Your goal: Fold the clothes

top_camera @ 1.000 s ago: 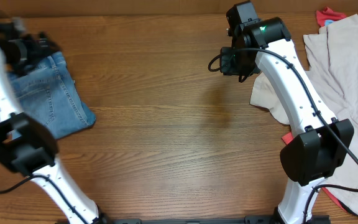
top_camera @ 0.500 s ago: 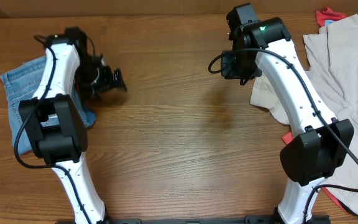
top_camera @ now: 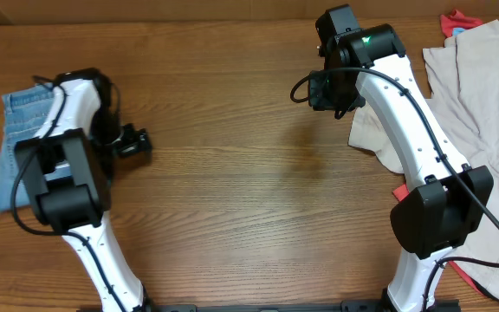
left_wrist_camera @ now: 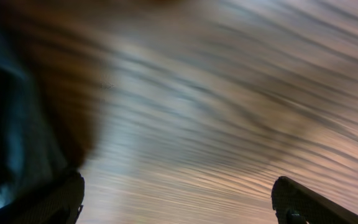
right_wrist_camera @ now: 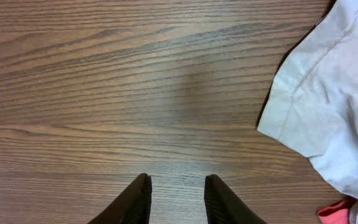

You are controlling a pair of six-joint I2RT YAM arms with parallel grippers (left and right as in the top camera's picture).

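Now jeans (top_camera: 26, 117) look folded — we should lift clear.
Left gripper (top_camera: 135, 144) wide apart, right gripper (right_wrist_camera: 177, 182) slightly parted, both empty.

Left arm (top_camera: 63, 173) covers much of the jeans (top_camera: 24, 113).

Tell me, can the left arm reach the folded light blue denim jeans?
Probably yes: the light blue denim jeans lie right beside the left arm, whose fingers are open and empty; only the arm itself covers much of them.
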